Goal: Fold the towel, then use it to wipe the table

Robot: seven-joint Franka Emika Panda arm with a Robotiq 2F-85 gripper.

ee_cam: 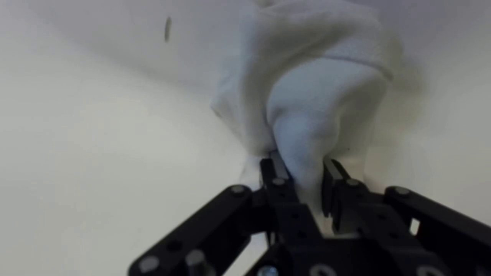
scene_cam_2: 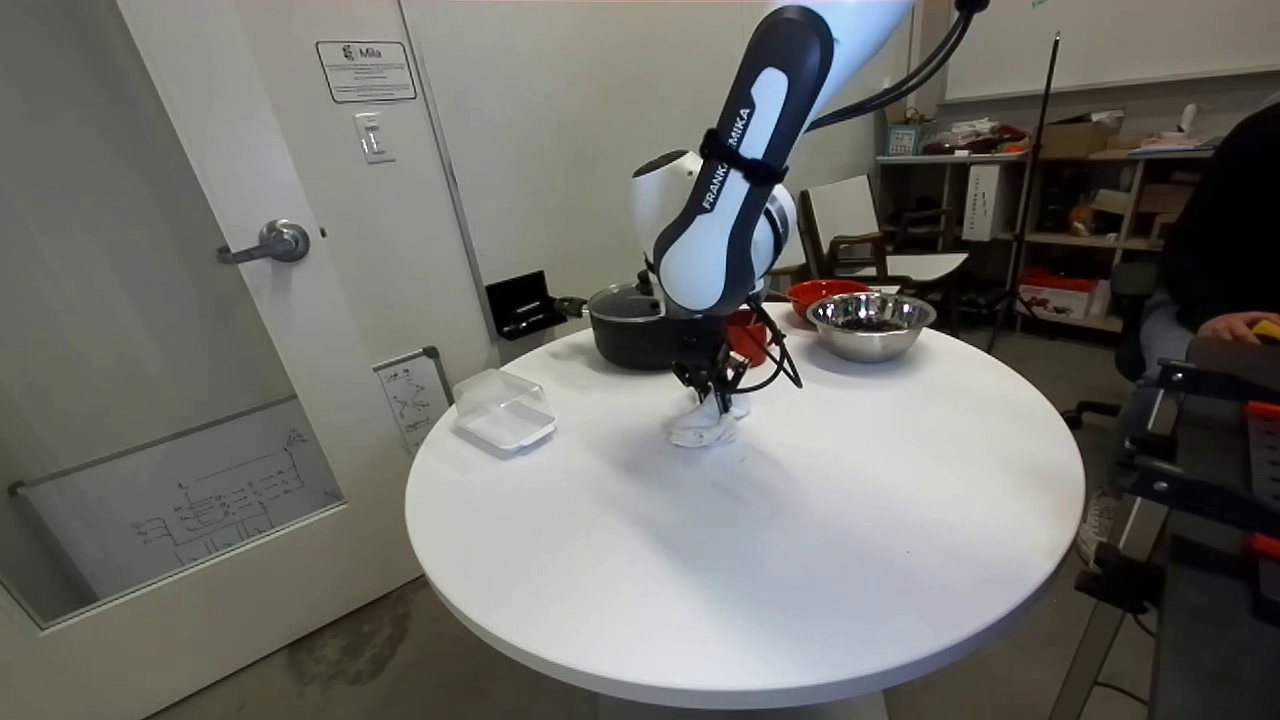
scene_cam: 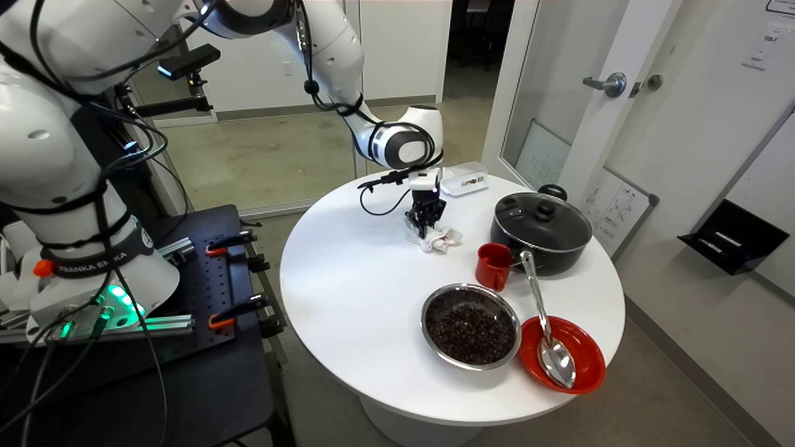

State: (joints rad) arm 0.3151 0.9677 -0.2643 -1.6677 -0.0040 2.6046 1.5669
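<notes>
Round table [scene_cam: 348, 279], hand [ee_cam: 302, 170] downward, towel [ee_cam: 314, 90] in grip.

From afar I took this for a lab: a clamped, perforated plate [scene_cam: 213, 284], scribbled whiteboards [scene_cam: 618, 208], a Mila wall sign [scene_cam_2: 366, 71].

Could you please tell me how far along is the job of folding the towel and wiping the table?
Looks done: not the folding, as the towel is only bunched up. In hand: the fingers grip it against the table; whether a wiping stroke is underway, I cannot tell. Left: the folding, and probably some wiping, since a dark speck lies beside the towel.
</notes>
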